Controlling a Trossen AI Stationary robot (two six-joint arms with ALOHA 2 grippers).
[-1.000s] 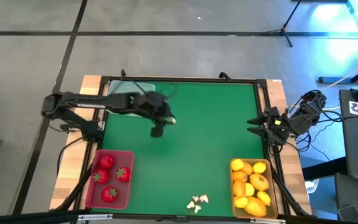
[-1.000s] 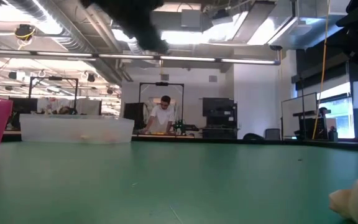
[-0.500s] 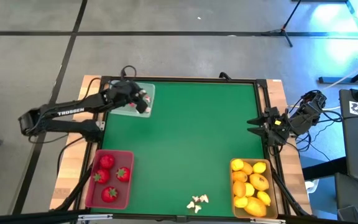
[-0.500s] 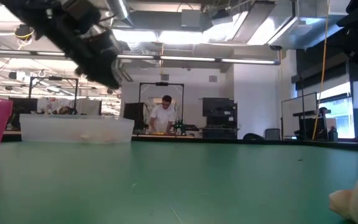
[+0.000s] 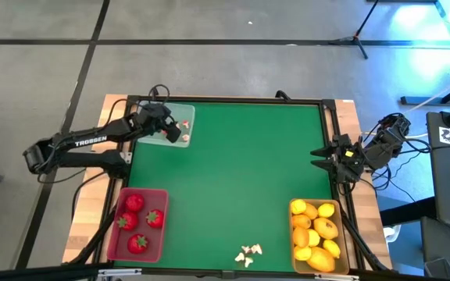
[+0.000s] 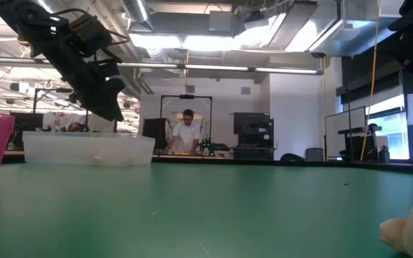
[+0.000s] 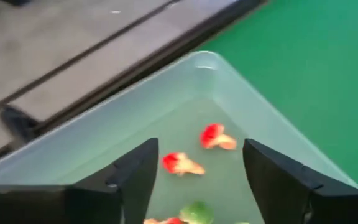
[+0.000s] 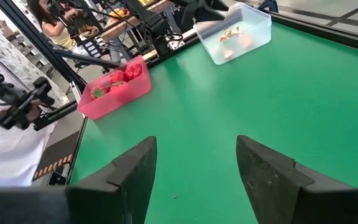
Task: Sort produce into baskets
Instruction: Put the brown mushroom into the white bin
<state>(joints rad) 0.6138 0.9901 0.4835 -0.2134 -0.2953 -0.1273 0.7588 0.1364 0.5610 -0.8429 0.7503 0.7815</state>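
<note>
My left gripper hangs open and empty over the clear tray at the table's far left corner. In the left wrist view its fingers frame the tray's floor, where a few red-and-white bits and a green one lie. The low view shows it above the tray. The pinkish-red tray at the near left holds several strawberries. The tan-yellow tray at the near right holds several lemons. A few white bits lie on the mat near the front edge. My right gripper waits open at the right edge.
A raised black frame borders the green mat, whose wide middle is bare. In the low view a white bit lies close at the near right, and a person stands in the room far behind the table.
My left gripper has gone from above the mat's left middle toward the far left corner, kept moving over the clear tray, and come down a little toward it. My right arm has kept still.
</note>
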